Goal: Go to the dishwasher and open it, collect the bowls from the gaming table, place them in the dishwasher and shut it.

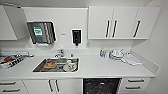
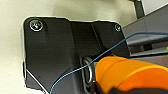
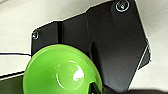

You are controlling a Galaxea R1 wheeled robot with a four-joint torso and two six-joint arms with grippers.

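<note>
Facing the kitchen wall head-on, I've got the white surface [image 1: 100,68] stretched across in front of me, and right below its edge sits the dishwasher [image 1: 101,86], its dark opening showing between the white cabinet doors [image 1: 53,86] and the drawers [image 1: 133,84]. In the surface is the steel sink [image 1: 57,65] with dishes lying in it, the tap [image 1: 60,53] just behind. Off to my left there's a dish rack [image 1: 11,61]; to my right, near the wall, a stack of plates [image 1: 116,55] and a folded cloth [image 1: 131,59]. On the wall hang a paper towel dispenser [image 1: 41,32] and a dark soap dispenser [image 1: 76,37], with upper cabinets [image 1: 122,22] alongside.

Over to my left wrist: orange bowls [image 2: 130,75] are up close, nested, one rim inside another, tilted on their side. A thin blue cable [image 2: 105,52] runs across my dark plate. My left jaws are hidden down there, so I cannot tell whether they are apart or together.

Now my right wrist: a yellow-green bowl [image 3: 62,72] is sitting big and bright against my plate, its hollow facing the camera, light glinting off the bottom. Something dark touches its rim, but I cannot tell how my right jaws stand.
</note>
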